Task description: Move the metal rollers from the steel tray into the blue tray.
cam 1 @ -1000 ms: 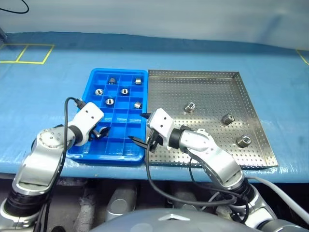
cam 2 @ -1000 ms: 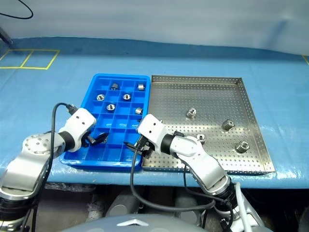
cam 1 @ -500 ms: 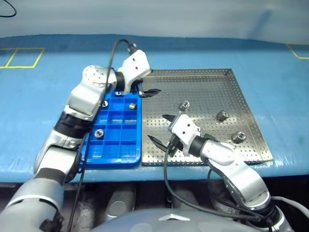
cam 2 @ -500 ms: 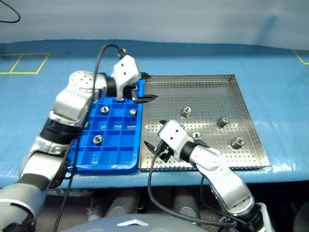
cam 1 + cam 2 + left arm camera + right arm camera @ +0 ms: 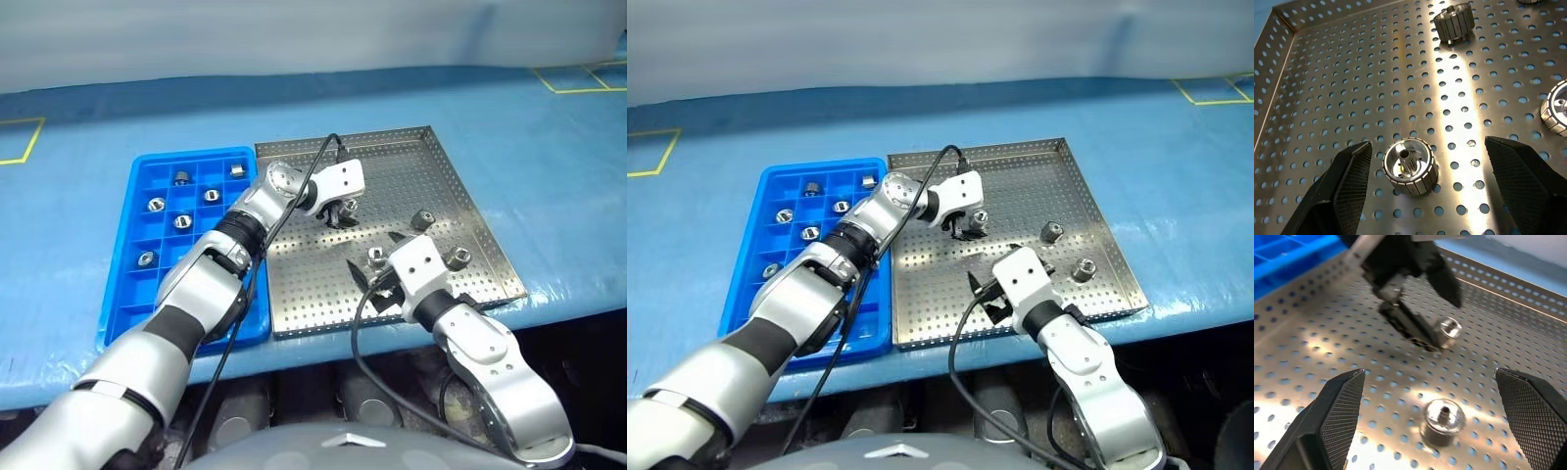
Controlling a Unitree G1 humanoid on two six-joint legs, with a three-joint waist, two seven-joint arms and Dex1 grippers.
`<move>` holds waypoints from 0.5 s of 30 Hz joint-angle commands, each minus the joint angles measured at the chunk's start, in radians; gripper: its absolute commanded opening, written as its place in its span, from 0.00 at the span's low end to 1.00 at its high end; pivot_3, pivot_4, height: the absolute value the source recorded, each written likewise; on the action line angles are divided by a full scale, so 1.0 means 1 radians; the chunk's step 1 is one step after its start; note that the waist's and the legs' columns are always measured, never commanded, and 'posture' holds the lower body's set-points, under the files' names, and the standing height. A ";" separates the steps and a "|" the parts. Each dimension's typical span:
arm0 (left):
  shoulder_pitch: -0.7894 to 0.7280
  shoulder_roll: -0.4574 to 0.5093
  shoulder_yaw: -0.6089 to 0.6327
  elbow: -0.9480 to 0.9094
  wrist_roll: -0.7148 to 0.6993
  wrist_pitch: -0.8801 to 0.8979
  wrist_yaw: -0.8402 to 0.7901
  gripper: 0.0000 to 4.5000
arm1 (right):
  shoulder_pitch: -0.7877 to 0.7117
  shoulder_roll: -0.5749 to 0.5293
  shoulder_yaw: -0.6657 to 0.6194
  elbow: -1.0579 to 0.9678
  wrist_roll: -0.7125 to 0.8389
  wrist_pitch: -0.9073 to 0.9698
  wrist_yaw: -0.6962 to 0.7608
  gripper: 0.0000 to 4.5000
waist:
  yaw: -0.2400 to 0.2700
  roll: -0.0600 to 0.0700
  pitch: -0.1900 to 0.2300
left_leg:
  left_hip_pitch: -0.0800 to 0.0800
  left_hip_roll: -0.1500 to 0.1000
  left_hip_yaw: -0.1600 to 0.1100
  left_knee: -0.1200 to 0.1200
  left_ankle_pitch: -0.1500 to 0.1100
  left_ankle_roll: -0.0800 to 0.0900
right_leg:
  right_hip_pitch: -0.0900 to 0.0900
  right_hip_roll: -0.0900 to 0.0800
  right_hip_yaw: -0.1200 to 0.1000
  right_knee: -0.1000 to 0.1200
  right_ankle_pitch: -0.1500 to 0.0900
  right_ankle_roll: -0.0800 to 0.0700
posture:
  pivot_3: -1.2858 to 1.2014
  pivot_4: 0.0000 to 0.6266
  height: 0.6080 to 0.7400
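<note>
The steel tray (image 5: 313, 304) lies right of the blue tray (image 5: 116, 294), which holds several metal rollers, such as one (image 5: 145, 258) in a near compartment. My left gripper (image 5: 343, 212) reaches across into the steel tray and stands open astride a roller (image 5: 1409, 166), its fingers (image 5: 1349, 191) apart from it on both sides. My right gripper (image 5: 374, 264) is open too, low over the tray's near part, with another roller (image 5: 1442, 420) on the floor between its fingers (image 5: 1337, 416). Two more rollers (image 5: 423, 218) (image 5: 458, 258) lie further right.
Pale blue covering (image 5: 549, 166) spreads over the table around both trays. Black cables (image 5: 323, 157) run along both arms. The table's front edge (image 5: 568, 299) is close in front of the steel tray's near rim. Yellow tape marks (image 5: 578, 78) sit at the far right.
The camera has turned right. My left arm swung from the blue tray, leaving a roller there, across to a roller in the steel tray. My right gripper drew rightward, staying open.
</note>
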 commanded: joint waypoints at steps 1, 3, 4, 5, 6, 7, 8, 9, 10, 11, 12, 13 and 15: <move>-0.033 -0.014 0.020 0.040 0.034 -0.044 0.034 0.90 | 0.016 0.033 -0.029 -0.021 -0.010 -0.004 -0.030 1.00 | -0.007 0.000 0.000 | 0.000 0.000 0.000 0.000 0.000 0.000 | 0.000 0.000 0.000 0.000 0.000 0.000 | 0.39 0.24 1.00; -0.029 -0.022 0.031 0.064 0.042 -0.043 0.049 0.90 | 0.028 0.051 -0.042 -0.011 -0.014 -0.006 -0.042 1.00 | -0.013 0.000 0.000 | 0.000 0.000 0.000 0.000 0.000 0.000 | 0.000 0.000 0.000 0.000 0.000 0.001 | 0.39 0.24 1.00; -0.027 -0.026 0.034 0.074 0.048 -0.043 0.063 0.90 | 0.033 0.061 -0.048 -0.006 -0.015 -0.009 -0.048 1.00 | -0.016 0.000 0.000 | 0.000 0.000 0.000 0.001 0.000 0.000 | 0.000 0.000 0.000 0.000 0.000 0.001 | 0.39 0.24 1.00; -0.024 -0.030 0.036 0.083 0.053 -0.042 0.075 0.90 | 0.036 0.070 -0.054 -0.001 -0.016 -0.011 -0.054 1.00 | -0.017 0.000 0.000 | 0.000 0.000 0.000 0.001 0.000 0.000 | 0.000 0.000 0.000 0.000 0.000 0.001 | 0.39 0.24 1.00; -0.022 -0.034 0.039 0.090 0.059 -0.040 0.085 0.90 | 0.038 0.077 -0.057 0.002 -0.016 -0.012 -0.057 1.00 | -0.020 0.000 0.000 | 0.000 0.000 0.000 0.001 0.000 0.000 | 0.000 0.000 0.001 0.000 0.001 0.001 | 0.39 0.24 1.00; -0.020 -0.037 0.042 0.096 0.064 -0.038 0.093 0.90 | 0.038 0.081 -0.060 0.005 -0.018 -0.013 -0.059 1.00 | -0.022 0.000 0.000 | 0.000 0.000 0.000 0.001 0.000 0.000 | 0.001 0.000 0.001 0.000 0.001 0.001 | 0.39 0.24 1.00; -0.017 -0.041 0.045 0.104 0.069 -0.032 0.103 0.90 | 0.037 0.085 -0.061 0.009 -0.020 -0.013 -0.061 1.00 | -0.023 0.000 0.000 | 0.000 0.000 0.000 0.001 0.000 0.000 | 0.000 0.000 0.001 0.000 0.001 0.001 | 0.39 0.24 1.00; -0.013 -0.046 0.051 0.111 0.069 -0.023 0.110 0.90 | 0.036 0.087 -0.062 0.012 -0.021 -0.015 -0.062 1.00 | -0.024 0.000 0.000 | 0.000 0.000 0.000 0.001 0.000 0.000 | 0.000 0.000 0.001 0.001 0.001 0.001 | 0.39 0.24 1.00; -0.011 -0.050 0.056 0.118 0.073 -0.017 0.122 0.86 | 0.035 0.089 -0.062 0.015 -0.021 -0.016 -0.062 1.00 | -0.024 0.000 0.000 | 0.000 0.000 0.000 0.001 0.000 0.000 | 0.000 0.000 0.001 0.001 0.001 0.001 | 0.39 0.24 1.00; -0.009 -0.052 0.059 0.122 0.077 -0.014 0.129 0.82 | 0.034 0.091 -0.061 0.017 -0.021 -0.017 -0.063 1.00 | -0.024 0.001 0.000 | 0.001 0.000 0.000 0.001 0.000 0.000 | 0.000 0.000 0.001 0.001 0.001 0.001 | 0.39 0.24 1.00; -0.008 -0.053 0.065 0.124 0.076 -0.011 0.129 0.77 | 0.032 0.091 -0.059 0.019 -0.022 -0.018 -0.063 1.00 | -0.024 0.000 0.000 | 0.001 0.000 0.000 0.001 0.000 0.000 | 0.001 0.000 0.001 0.001 0.001 0.001 | 0.39 0.24 1.00; -0.008 -0.054 0.074 0.123 0.072 -0.008 0.133 0.71 | 0.029 0.092 -0.057 0.021 -0.023 -0.019 -0.064 1.00 | -0.025 0.001 0.000 | 0.001 0.000 0.000 0.001 0.000 0.000 | 0.001 0.000 0.001 0.001 0.001 0.002 | 0.39 0.24 1.00; -0.012 -0.053 0.090 0.119 0.065 -0.001 0.136 0.56 | 0.025 0.094 -0.052 0.024 -0.023 -0.020 -0.062 1.00 | -0.028 0.001 0.000 | 0.001 0.000 0.000 0.002 0.000 0.001 | 0.001 0.000 0.001 0.001 0.001 0.002 | 0.40 0.24 1.00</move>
